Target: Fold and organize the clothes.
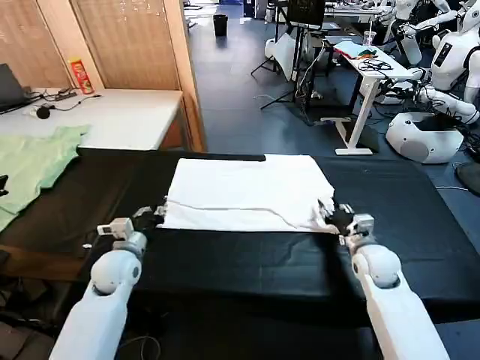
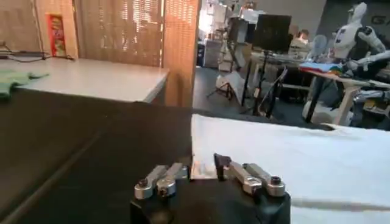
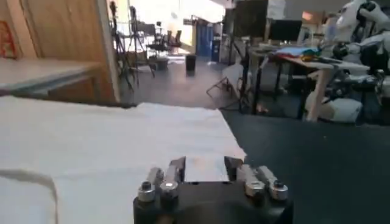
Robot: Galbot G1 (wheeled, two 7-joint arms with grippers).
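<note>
Head view, L to R. Pale green garment (image 1: 34, 169) lies at far left, partly on the black work surface (image 1: 247, 262), well apart from the task item. Behind it, a white table (image 1: 112, 116) carrying a red-and-yellow canister (image 1: 79, 76) and cables.

Left gripper (image 1: 160, 212) sits low at the near-left corner of the white T-shirt (image 1: 247, 191). Left wrist view: fingers (image 2: 167, 177) spread wide, with the shirt's corner edge (image 2: 198, 167) between them; the pads are not pinching the cloth.

T-shirt lies flat at mid-surface, folded to a rough rectangle, plain white side up, w/ a fold line running along its near part.

Right gripper (image 1: 335, 217) is at the near-right corner of the shirt, where the cloth bunches slightly. Right wrist view: fingers (image 3: 175, 167) stand apart w/ a flap of white fabric (image 3: 204, 167) lying between them; grip not confirmed.

Far right, beyond the surface: a white desk (image 1: 375, 67) and other white robots (image 1: 450, 60) on blue flooring.
</note>
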